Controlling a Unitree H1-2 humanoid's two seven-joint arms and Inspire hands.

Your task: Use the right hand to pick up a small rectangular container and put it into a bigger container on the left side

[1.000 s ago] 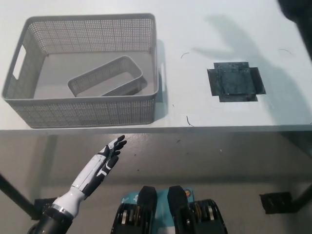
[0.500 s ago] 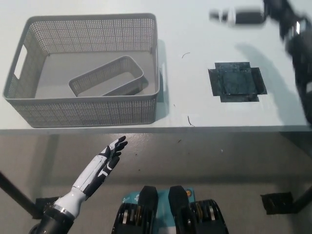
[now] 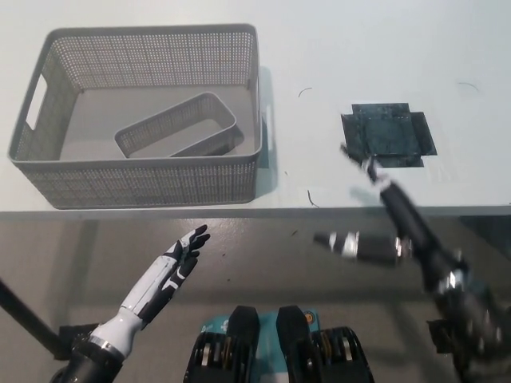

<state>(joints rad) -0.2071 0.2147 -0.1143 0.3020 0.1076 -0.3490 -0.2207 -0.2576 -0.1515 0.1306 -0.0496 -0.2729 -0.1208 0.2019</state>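
The small rectangular grey mesh container point(image 3: 177, 128) lies tilted inside the big grey mesh basket point(image 3: 144, 182) at the table's left. My black right arm and hand point(image 3: 397, 214) show as a motion-blurred streak at the lower right, over the table's front edge and well away from the basket. The blur hides how the hand stands, and nothing shows in it. My white left hand point(image 3: 174, 265) rests below the table edge at the lower left, open with fingers spread.
A dark square patch point(image 3: 388, 134) lies flat on the white table point(image 3: 319, 48) right of the basket. The table's front edge point(image 3: 239, 211) runs across the middle of the picture, with grey floor below it.
My right arm swung from the upper right corner down to the lower right, across the table's front edge. The basket, small container and left hand stayed put.
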